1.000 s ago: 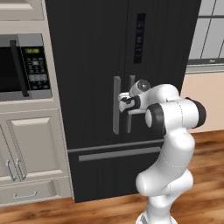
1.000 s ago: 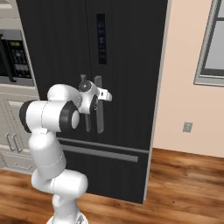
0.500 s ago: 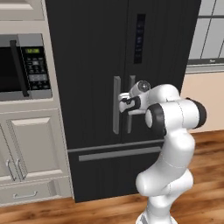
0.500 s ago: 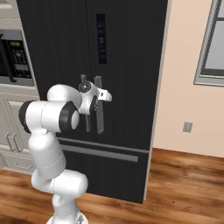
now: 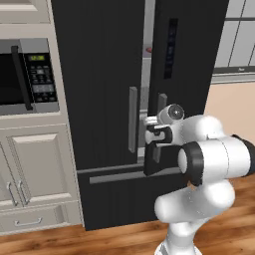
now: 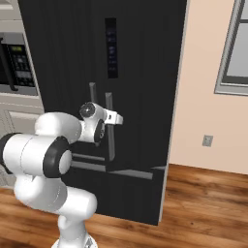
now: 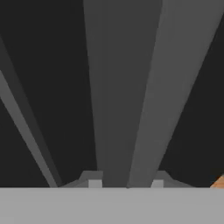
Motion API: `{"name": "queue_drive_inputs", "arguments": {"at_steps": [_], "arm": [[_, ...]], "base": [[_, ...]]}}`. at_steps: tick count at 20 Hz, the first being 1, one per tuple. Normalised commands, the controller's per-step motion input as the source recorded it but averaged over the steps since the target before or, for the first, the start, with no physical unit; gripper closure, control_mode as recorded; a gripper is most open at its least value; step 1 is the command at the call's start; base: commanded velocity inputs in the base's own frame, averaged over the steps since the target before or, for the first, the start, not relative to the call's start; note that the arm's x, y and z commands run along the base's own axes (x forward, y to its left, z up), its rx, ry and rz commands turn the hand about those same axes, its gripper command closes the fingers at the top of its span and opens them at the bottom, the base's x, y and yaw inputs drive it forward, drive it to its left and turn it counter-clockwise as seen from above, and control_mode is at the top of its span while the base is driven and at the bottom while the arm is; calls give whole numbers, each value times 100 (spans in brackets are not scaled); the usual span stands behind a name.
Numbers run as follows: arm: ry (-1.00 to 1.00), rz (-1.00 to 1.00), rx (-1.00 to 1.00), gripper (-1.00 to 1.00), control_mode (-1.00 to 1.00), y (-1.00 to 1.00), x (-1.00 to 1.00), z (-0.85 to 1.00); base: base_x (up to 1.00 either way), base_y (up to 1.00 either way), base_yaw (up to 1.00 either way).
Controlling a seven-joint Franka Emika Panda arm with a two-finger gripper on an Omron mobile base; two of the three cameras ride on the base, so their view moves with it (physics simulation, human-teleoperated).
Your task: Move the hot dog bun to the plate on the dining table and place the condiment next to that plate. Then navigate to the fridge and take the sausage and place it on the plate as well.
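The tall black fridge (image 5: 104, 99) stands straight ahead. Its right door (image 5: 184, 60) is a little ajar, and a narrow strip of pale interior (image 5: 147, 30) shows between the doors. In that gap is a small reddish bit (image 5: 148, 50), too small to name. My gripper (image 5: 158, 135) is shut on the right door's vertical handle (image 5: 162, 107), which also appears in the right base view as the handle (image 6: 109, 131) held by the gripper (image 6: 114, 119). In the hand view the grey handle (image 7: 120, 96) runs up between my fingertips (image 7: 95, 182). The bun, plate, condiment and dining table are out of view.
A built-in microwave (image 5: 27, 79) sits in beige cabinets (image 5: 35, 174) left of the fridge. A peach wall with an outlet (image 6: 207, 140) and a window (image 6: 237, 48) lie to the right. The wooden floor (image 6: 193, 208) is open to the right of the base.
The jaws have closed on the right door's handle. Since then the door has swung out slightly, opening a thin gap between the doors. The base has stayed put.
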Motion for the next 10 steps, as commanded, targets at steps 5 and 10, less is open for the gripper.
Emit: {"name": "queue_drive_inputs", "arguments": {"at_steps": [5,10], "arm": [[0,-2,0,100,-100,-17,-100,32],[0,0,0,100,-100,-28,-97,34]], "base": [[0,0,0],[0,0,0]]}}
